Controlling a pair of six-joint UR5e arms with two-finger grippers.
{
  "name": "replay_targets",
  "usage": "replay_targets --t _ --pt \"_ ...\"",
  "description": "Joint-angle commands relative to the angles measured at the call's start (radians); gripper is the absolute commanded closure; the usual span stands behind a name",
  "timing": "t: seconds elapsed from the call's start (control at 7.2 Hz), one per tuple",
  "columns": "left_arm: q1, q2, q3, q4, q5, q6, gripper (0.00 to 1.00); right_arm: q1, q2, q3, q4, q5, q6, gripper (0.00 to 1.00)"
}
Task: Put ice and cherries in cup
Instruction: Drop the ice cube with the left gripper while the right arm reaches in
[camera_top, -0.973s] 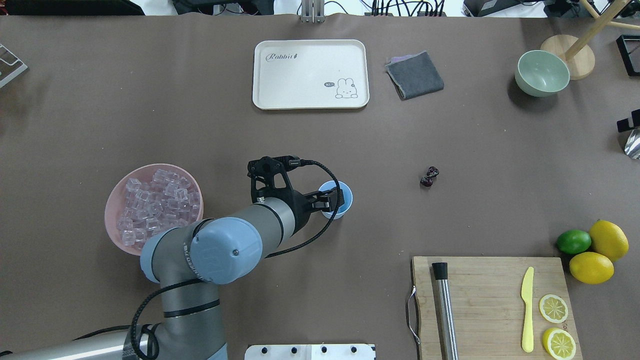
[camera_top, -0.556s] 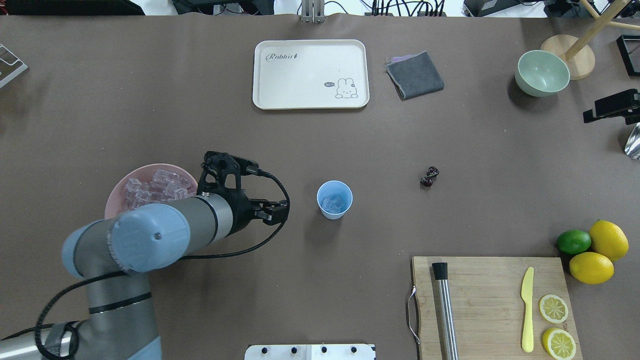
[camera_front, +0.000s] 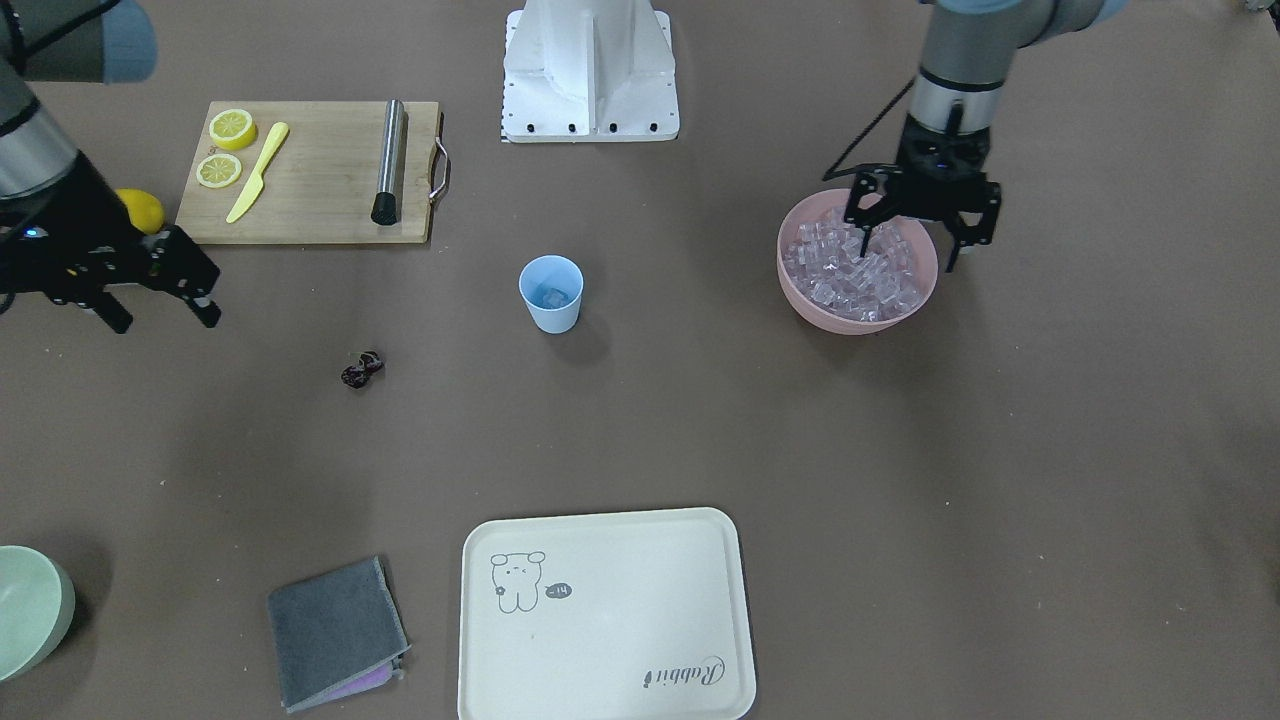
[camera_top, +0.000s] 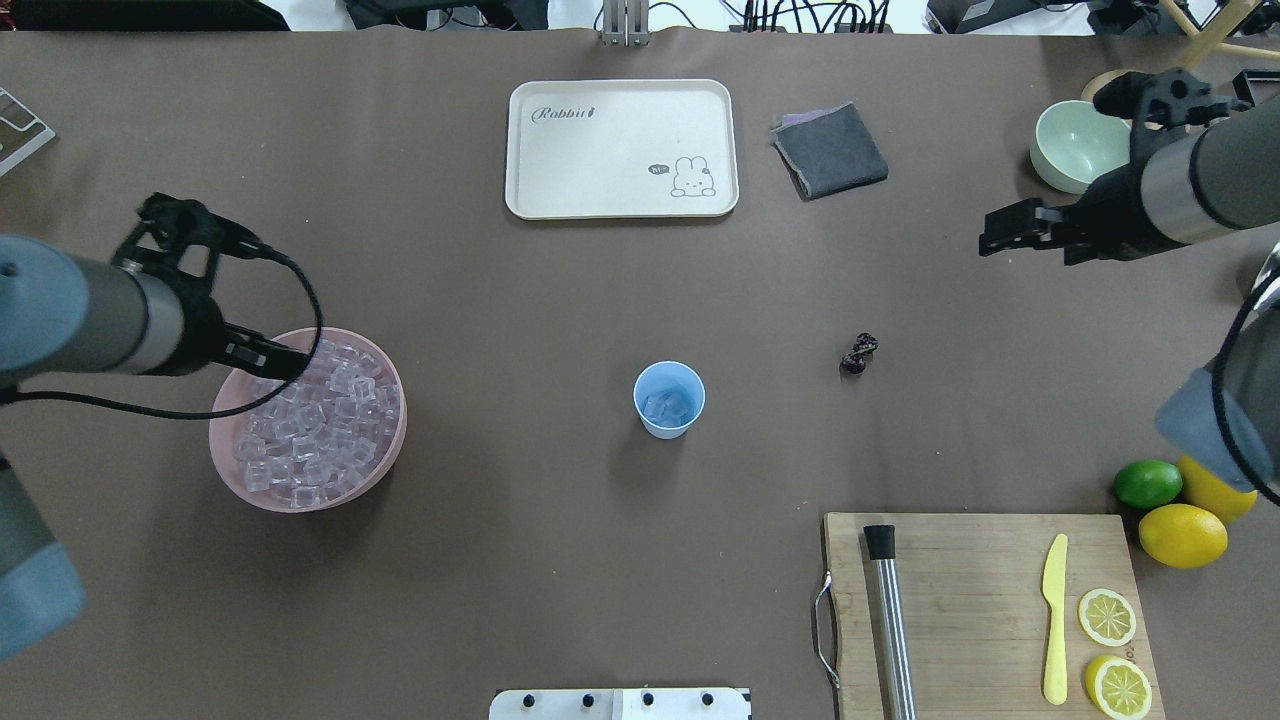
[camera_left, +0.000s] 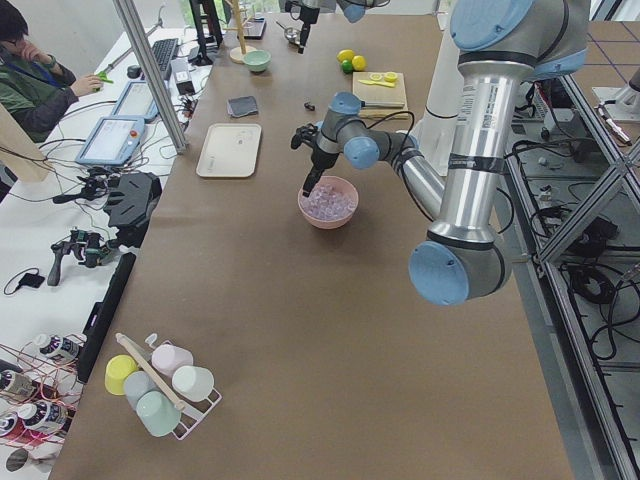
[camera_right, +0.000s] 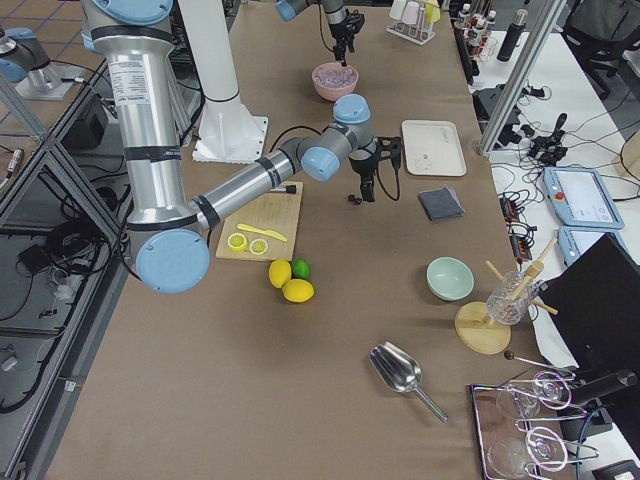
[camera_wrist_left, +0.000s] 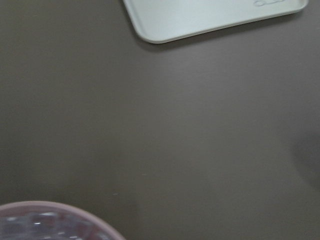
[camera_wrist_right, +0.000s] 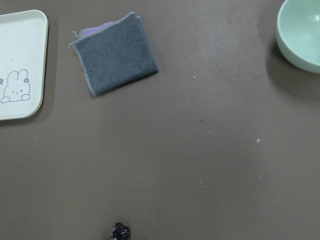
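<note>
The light blue cup (camera_top: 669, 400) stands mid-table with a few ice cubes (camera_top: 667, 407) in its bottom. Most of the ice (camera_top: 310, 425) fills the pink bowl (camera_top: 216, 447) at the left. My left gripper (camera_top: 288, 362) hangs open over that bowl's far-left rim, fingers (camera_front: 866, 238) spread wide and nothing between them. The dark cherries (camera_top: 859, 353) lie on the table to the right of the cup, also low in the right wrist view (camera_wrist_right: 120, 231). My right gripper (camera_top: 1003, 236) is open and empty, well above and to the right of the cherries.
A cream tray (camera_top: 620, 148) and a grey cloth (camera_top: 830, 150) lie at the far side, with a pale green bowl (camera_top: 1075, 150) at the far right. The cutting board (camera_top: 980, 600) holds a steel bar, a yellow knife and lemon slices. Lemons (camera_top: 1183, 535) and a lime (camera_top: 1147, 483) sit beside it.
My left arm swung from over the cup back to the pink bowl, leaving ice in the cup. My right arm came further into view from the right.
</note>
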Motion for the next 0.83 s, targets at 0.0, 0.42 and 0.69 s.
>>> replay_targets --t 0.0,0.42,0.69 --pt "-0.336 0.177 0.016 0.006 -0.277 0.369 0.0 -0.106 0.1 -0.001 -0.111 -0.089 0.089 0.0" --pt "-0.509 0.244 0.255 0.003 -0.575 0.449 0.0 -0.264 0.158 -0.027 -0.23 -0.248 0.097 0.0" --pt "-0.516 0.244 0.269 -0.022 -0.571 0.447 0.0 -0.299 0.147 -0.085 -0.136 -0.261 0.155 0.03"
